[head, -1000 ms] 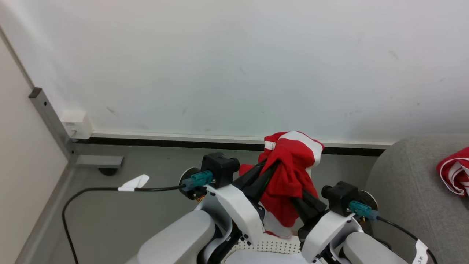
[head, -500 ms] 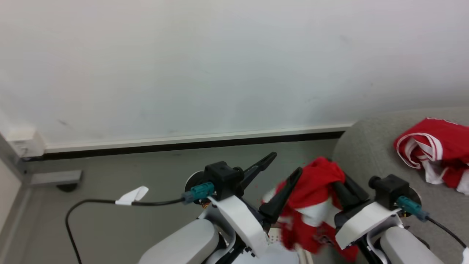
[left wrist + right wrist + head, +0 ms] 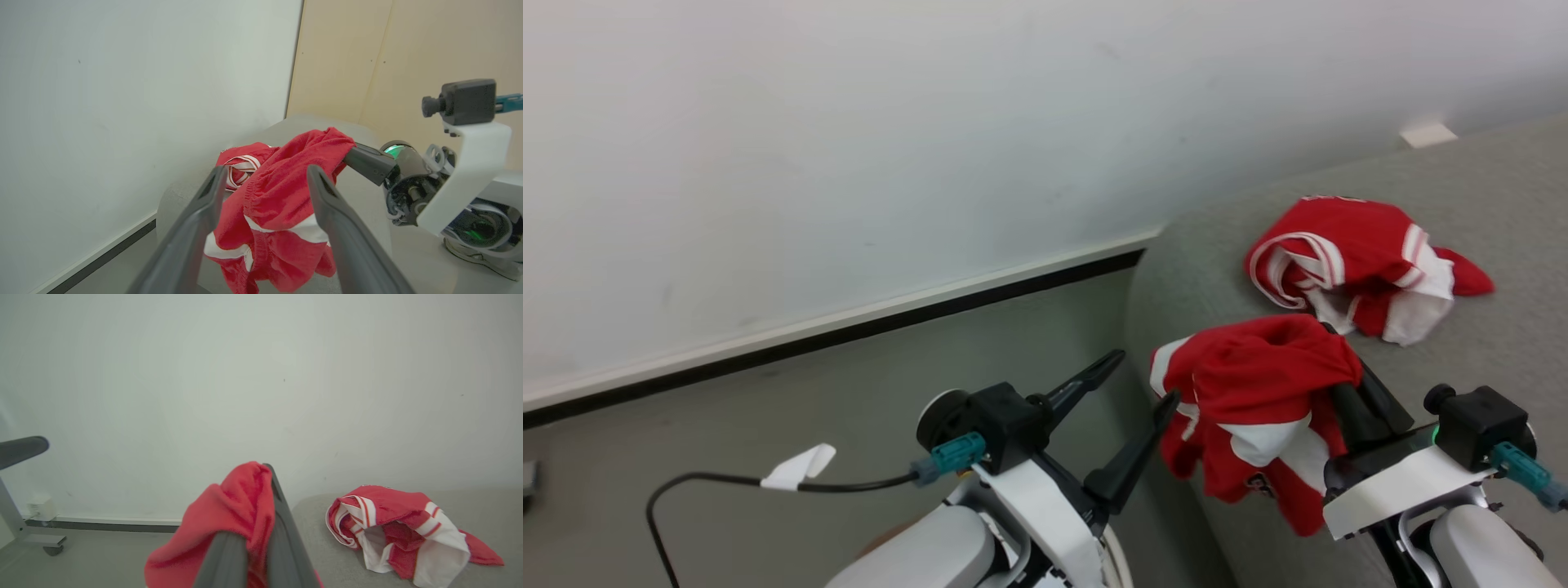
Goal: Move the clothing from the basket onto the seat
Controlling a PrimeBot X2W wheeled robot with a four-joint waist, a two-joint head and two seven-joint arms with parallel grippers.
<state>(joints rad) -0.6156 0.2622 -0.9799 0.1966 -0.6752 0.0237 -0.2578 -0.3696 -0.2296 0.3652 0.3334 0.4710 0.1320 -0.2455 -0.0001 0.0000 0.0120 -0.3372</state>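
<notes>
Right claw: fingers together, clamped on one piece of the clothing, a red garment with white panels. The cloth is draped over one of the fingertips and hangs below them in folds. A small dark print shows on its lower part; it is too small to read.

Left claw: fingers wide apart, nothing between them. It sits just beside the right claw. Its nearer fingertip lies close to the hanging garment's edge; contact cannot be determined from the head view. In the left wrist view the garment appears beyond the gap between the two fingers.

The seat: grey upholstery below and ahead of the right claw. Whether the held garment touches the seat's surface cannot be determined.

Second red garment, with white stripes and trim: lies crumpled on the seat, just ahead of the right claw, apart from the held one.

Ahead of the left claw: grey floor, then a dark skirting strip at the foot of a pale wall.
</notes>
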